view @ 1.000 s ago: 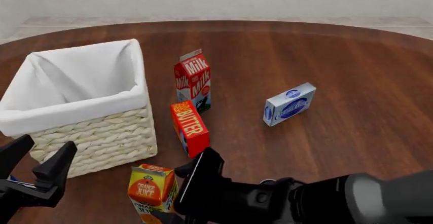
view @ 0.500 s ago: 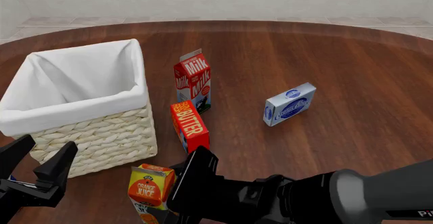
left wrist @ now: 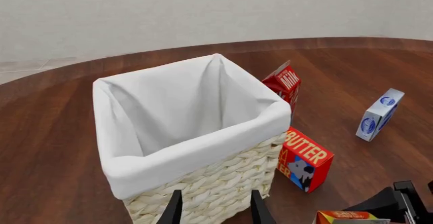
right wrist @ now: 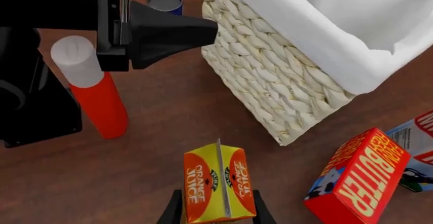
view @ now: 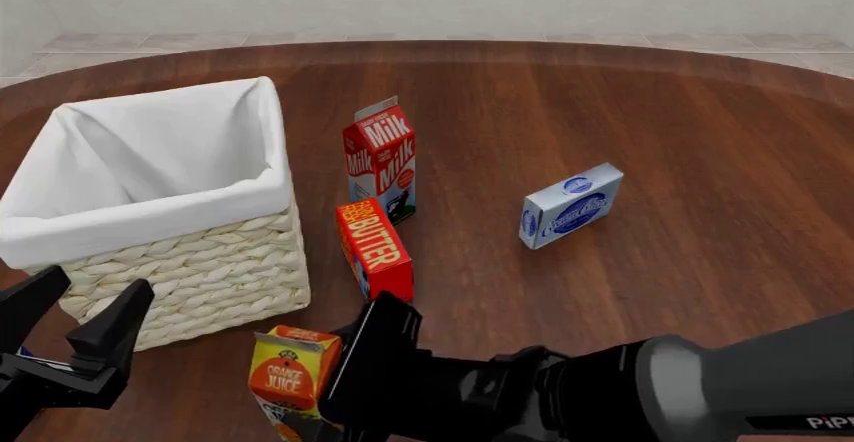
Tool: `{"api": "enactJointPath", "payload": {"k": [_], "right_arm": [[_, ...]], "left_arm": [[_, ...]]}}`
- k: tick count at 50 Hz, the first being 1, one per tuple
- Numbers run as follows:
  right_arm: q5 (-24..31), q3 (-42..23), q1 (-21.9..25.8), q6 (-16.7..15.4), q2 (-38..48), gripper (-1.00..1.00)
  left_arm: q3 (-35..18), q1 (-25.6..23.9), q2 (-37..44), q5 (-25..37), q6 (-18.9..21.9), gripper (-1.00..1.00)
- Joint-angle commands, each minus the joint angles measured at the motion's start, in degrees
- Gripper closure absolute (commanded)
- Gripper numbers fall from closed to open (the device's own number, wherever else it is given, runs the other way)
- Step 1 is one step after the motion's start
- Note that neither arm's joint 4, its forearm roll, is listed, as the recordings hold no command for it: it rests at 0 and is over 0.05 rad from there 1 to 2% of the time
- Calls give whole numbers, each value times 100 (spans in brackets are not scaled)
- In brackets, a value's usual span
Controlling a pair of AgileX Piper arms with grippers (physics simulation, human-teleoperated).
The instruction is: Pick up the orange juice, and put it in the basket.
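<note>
The orange juice [view: 291, 370], a yellow-orange gable-top carton, stands at the near edge of the table in front of the basket [view: 200, 272]. My right gripper [right wrist: 216, 211] is open around the orange juice [right wrist: 220, 183], one finger on each side. In the front view one black finger [view: 371, 347] lies against the carton's right side. The basket [left wrist: 203, 183] is cream wicker with a white liner, and nothing shows inside it. My left gripper [view: 80, 320] hangs open and holds nothing, left of the carton and just in front of the basket; in its own view it [left wrist: 215, 209] faces the wicker.
A red-and-white milk carton [view: 382, 160] and a red butter box [view: 374, 250] stand right of the basket. A blue-and-white box [view: 571, 205] lies further right. A red bottle with a white cap [right wrist: 91, 87] and a dark can [right wrist: 166, 1] stand near the left arm.
My right gripper has slid a little to the left around the orange juice, and the carton has shifted slightly left with it. The left arm has not moved.
</note>
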Motion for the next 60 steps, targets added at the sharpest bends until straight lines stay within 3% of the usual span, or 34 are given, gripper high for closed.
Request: {"api": "enactJointPath", "payload": {"k": [1,2,3,32,43,52,56,60], "right_arm": [[-51,18,32,95,20,-100],[-51,25,40,132,7,-100],[-49,38,52,150,-18,100],[283,466,14,327,-1250,100],[586,543,-164,594,-1906,100],[944,437,-257,575,-2225,100],[1326,272,-259,668,-2536,100],[1830,43,-186,526,-2728,100]], "left_arm": [[0,-20,6,-2,-3,-100],[0,-20,6,-3,-1,-100],[0,-22,6,-4,0,-100],[0,-22,-83,55,5,-100],[-1,-21,-144,101,20,-100],[-1,-24,-179,115,1,-100],[-1,7,-196,110,-26,-100],[-1,35,-324,224,-46,-100]]}}
